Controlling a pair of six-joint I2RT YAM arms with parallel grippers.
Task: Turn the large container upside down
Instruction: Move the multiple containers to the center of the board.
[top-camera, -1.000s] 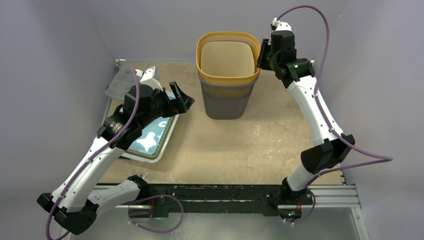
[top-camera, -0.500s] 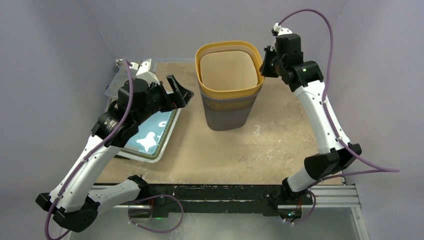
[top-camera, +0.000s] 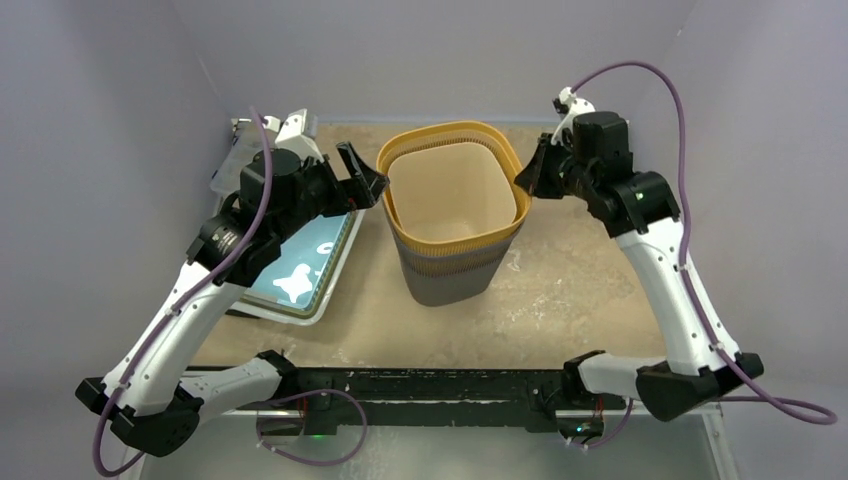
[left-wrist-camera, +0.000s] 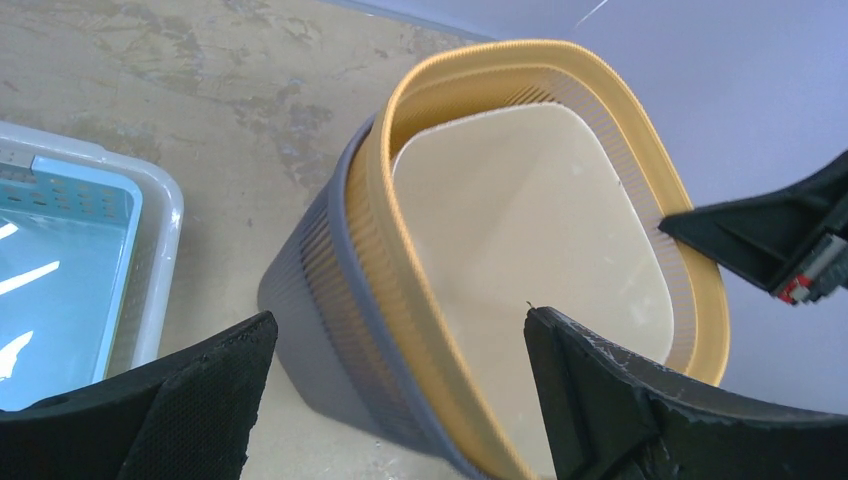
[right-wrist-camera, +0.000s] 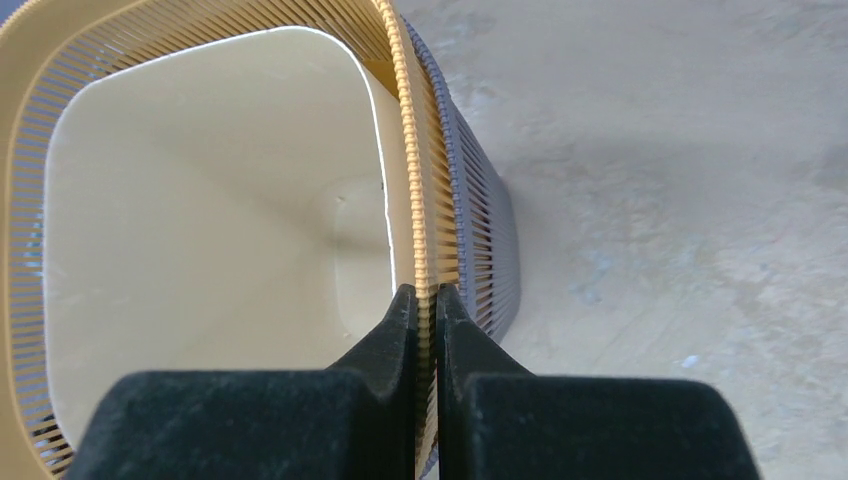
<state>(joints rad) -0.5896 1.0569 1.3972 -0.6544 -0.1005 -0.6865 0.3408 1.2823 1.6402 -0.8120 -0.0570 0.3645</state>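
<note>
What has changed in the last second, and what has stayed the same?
The right hand closed on the rim of the large container and pulled it toward the near edge. The open left hand moved up to its other side. The blue tray stayed put.

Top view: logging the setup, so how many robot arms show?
2: left arm above the tray, right arm gripping the large container. None seems hidden.
</note>
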